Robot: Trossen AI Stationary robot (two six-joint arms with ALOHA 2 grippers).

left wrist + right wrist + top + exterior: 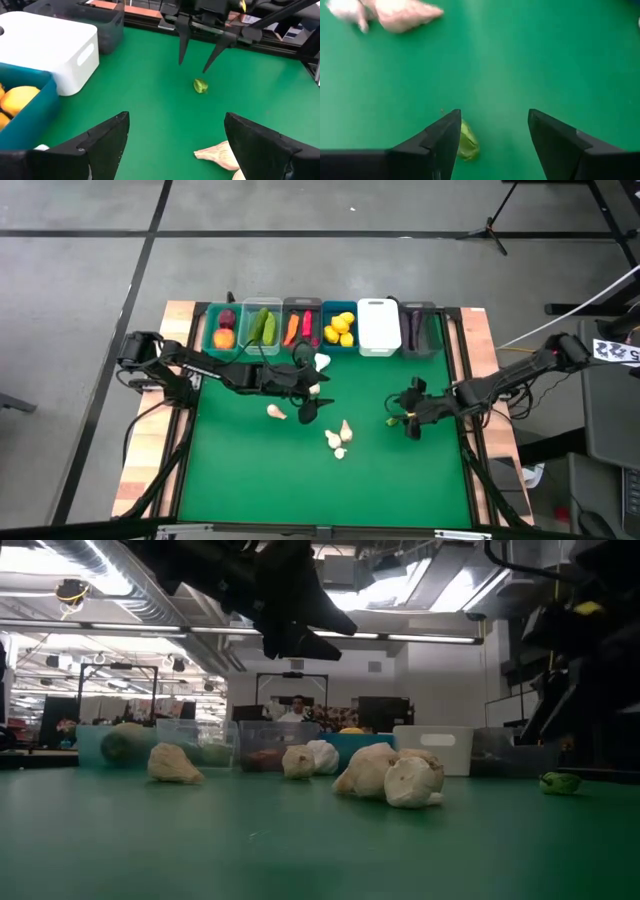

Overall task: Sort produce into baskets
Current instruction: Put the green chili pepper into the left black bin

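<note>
Green little veggie (467, 142) sits on the mat right of the middle, just under the right gripper (409, 418), beside one fingertip; its jaws gape, holding nothing, and the left gripper (312, 392) is farther away

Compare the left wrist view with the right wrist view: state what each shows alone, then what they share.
Only the left wrist view shows the white basket, lemons in the blue basket, the grey basket and the right gripper hanging open above the mat. Only the right wrist view looks down between the right gripper's own fingers. Both show the small green piece, a garlic and the green mat.
</note>
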